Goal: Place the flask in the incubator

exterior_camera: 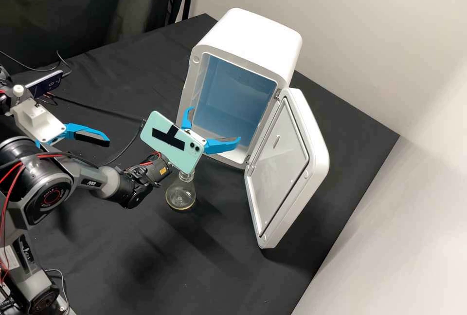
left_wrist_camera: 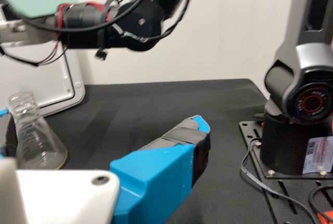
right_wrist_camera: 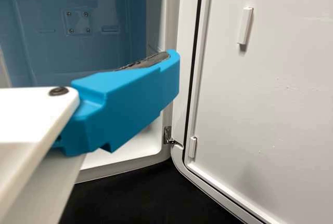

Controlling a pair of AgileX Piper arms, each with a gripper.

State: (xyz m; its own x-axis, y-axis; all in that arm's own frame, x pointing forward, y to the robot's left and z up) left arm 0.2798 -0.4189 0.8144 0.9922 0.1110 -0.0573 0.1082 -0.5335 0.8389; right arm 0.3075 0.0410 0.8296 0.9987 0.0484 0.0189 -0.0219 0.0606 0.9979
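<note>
A clear conical flask [exterior_camera: 181, 194] [left_wrist_camera: 32, 136] stands upright on the black bench, in front of the white incubator [exterior_camera: 253, 42]. The incubator's door [exterior_camera: 287, 159] [right_wrist_camera: 270, 78] hangs open to the right and shows a blue chamber [right_wrist_camera: 78, 26]. My right gripper [exterior_camera: 214, 124] hovers open at the chamber's mouth, above and just beyond the flask, with nothing between its fingers [right_wrist_camera: 130, 94]. The right wrist, with a mint phone [exterior_camera: 172, 139] on it, is directly over the flask's neck. My left gripper [exterior_camera: 90, 136] is open and empty at the far left, well away from the flask.
Cables [exterior_camera: 97, 108] trail over the bench at the left, near a small dark device [exterior_camera: 46, 83]. The right arm's base [left_wrist_camera: 302, 109] stands on a black plate. The bench's edge runs close behind and to the right of the open door.
</note>
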